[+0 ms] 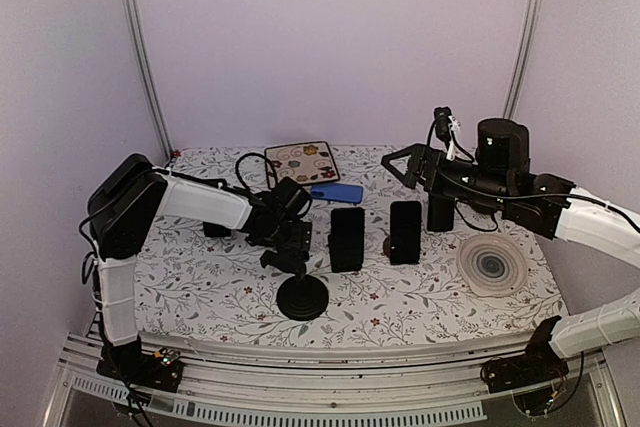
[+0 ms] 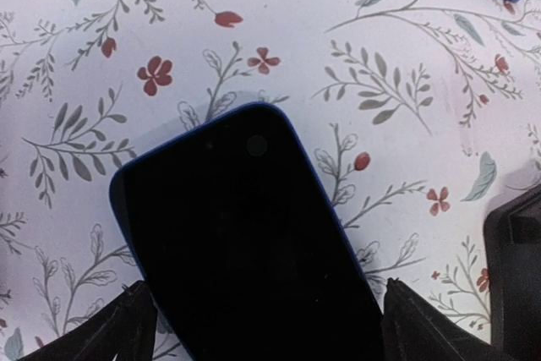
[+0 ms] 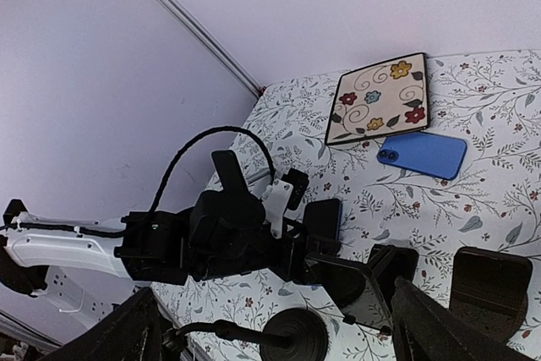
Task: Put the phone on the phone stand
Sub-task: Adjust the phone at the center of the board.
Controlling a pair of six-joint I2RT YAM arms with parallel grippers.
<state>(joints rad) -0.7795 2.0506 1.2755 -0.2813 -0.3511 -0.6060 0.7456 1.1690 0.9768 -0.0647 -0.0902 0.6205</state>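
Observation:
A dark phone (image 2: pixel 245 234) with a blue rim lies on the flowered cloth, its top end pointing away from my left wrist. My left gripper (image 2: pixel 264 287) is open and straddles its lower half, one finger (image 2: pixel 127 327) on each side. From the right wrist the same phone (image 3: pixel 325 219) shows just ahead of the left gripper (image 3: pixel 308 243). In the top view the left gripper (image 1: pixel 290 235) hides it. A black phone stand (image 1: pixel 302 299) with a round base and thin neck stands just in front. My right gripper (image 1: pixel 408 162) hangs open and raised at the back right.
Two dark phones (image 1: pixel 347 237) (image 1: pixel 405 232) rest upright on their own stands mid-table. A blue phone (image 1: pixel 336 193) lies face down behind them, next to a flowered square tile (image 1: pixel 302 162). A pale round disc (image 1: pixel 491 265) lies at the right. A black cable (image 3: pixel 203 150) loops over the left wrist.

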